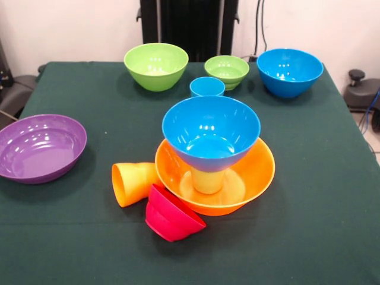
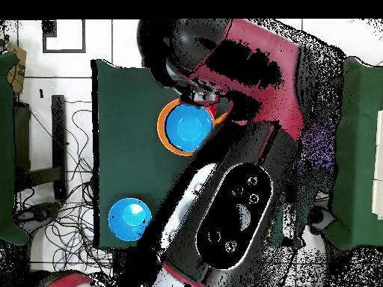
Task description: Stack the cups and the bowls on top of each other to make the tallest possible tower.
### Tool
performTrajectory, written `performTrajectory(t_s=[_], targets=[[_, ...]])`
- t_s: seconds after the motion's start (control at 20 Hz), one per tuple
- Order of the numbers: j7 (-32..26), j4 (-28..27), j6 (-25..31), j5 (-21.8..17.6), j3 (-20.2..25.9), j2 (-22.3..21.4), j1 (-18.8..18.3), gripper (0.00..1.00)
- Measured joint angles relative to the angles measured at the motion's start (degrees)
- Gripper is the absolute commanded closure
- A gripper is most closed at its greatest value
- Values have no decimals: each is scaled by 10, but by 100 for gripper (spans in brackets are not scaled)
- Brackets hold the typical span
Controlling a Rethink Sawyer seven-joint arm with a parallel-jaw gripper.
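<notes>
Centrally in the front view, a blue bowl (image 1: 211,132) sits on a yellow cup (image 1: 207,179) inside the orange bowl (image 1: 258,172); an orange cup (image 1: 132,183) and red bowl (image 1: 171,215) lie tipped just left. Overhead, the red arm (image 2: 258,67) covers the table (image 2: 123,134) beside that stack; whether the gripper (image 2: 203,97) is parted or closed, I cannot tell.

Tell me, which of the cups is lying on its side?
The orange cup, tipped over beside the big orange bowl. The yellow cup stands under the blue bowl; the blue cup stands apart.
</notes>
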Motion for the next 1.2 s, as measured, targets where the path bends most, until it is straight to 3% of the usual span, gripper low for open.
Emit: performTrajectory(t_s=[0.55,1.2], targets=[[0,67,-36,-46,1,-68,-43,0],[-30,154,-124,-103,51,-114,-109,0]])
